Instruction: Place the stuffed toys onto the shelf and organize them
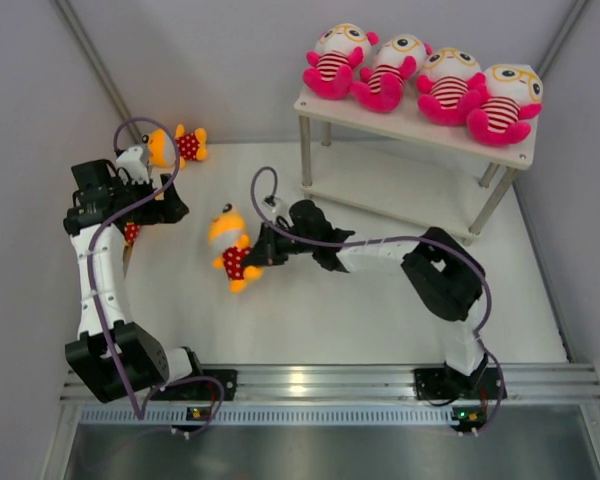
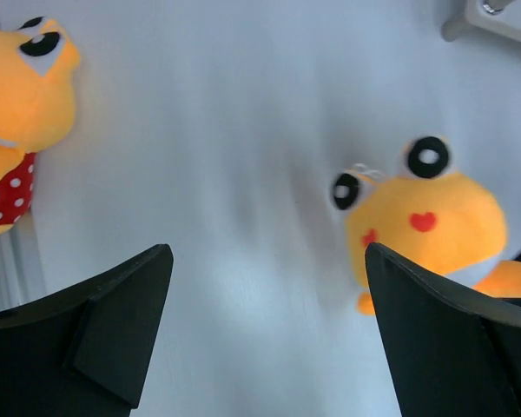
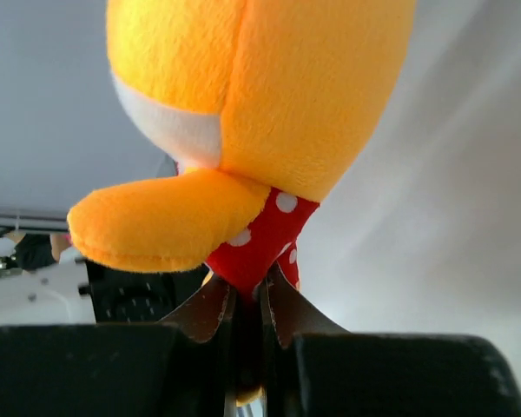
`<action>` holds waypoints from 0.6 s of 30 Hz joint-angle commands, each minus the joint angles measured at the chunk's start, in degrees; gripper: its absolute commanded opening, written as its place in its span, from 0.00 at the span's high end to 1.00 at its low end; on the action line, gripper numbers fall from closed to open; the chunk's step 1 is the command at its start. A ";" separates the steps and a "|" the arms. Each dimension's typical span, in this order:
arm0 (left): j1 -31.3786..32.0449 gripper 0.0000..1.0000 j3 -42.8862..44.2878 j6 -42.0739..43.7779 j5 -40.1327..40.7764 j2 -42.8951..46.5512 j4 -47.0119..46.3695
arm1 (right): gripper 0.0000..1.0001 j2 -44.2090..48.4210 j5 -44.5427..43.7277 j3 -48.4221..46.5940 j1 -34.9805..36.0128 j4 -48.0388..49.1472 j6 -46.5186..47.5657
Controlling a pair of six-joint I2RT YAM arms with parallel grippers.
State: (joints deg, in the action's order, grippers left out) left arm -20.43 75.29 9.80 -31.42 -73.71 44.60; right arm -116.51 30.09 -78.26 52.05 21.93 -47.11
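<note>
Four pink stuffed toys [image 1: 420, 80] lie in a row on the top board of the shelf [image 1: 410, 125]. My right gripper [image 1: 255, 255] is shut on the red dotted body of an orange toy [image 1: 230, 245], holding it above the table left of the shelf; the right wrist view shows the jaws [image 3: 247, 291] pinching that body [image 3: 260, 234]. My left gripper [image 1: 175, 208] is open and empty [image 2: 267, 252]. A second orange toy [image 1: 180, 146] lies at the far left back. A third [image 1: 130, 233] is mostly hidden under my left arm.
The shelf's lower board [image 1: 400, 190] is bare. In the left wrist view an orange toy [image 2: 17, 87] lies at the left edge and the held toy's head [image 2: 425, 217] at the right. Grey walls close in on the left, right and back.
</note>
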 commanded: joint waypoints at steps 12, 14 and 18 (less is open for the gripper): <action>0.12 0.02 0.91 3.99 6.28 -3.02 -1.27 | 1.00 25.99 6.47 42.23 -23.64 22.19 -6.08; 0.12 0.03 0.74 4.52 7.16 -2.58 -1.27 | 1.00 24.06 7.62 39.95 -25.41 23.58 -5.53; 0.12 0.03 0.39 6.36 8.65 -1.87 -0.57 | 1.00 21.33 8.15 38.45 -30.25 33.23 -9.66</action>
State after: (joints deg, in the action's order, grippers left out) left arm -20.43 75.31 13.85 -23.90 -77.38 44.62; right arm -94.00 36.45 -36.62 24.05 41.23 -54.54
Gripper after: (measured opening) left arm 0.974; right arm 0.062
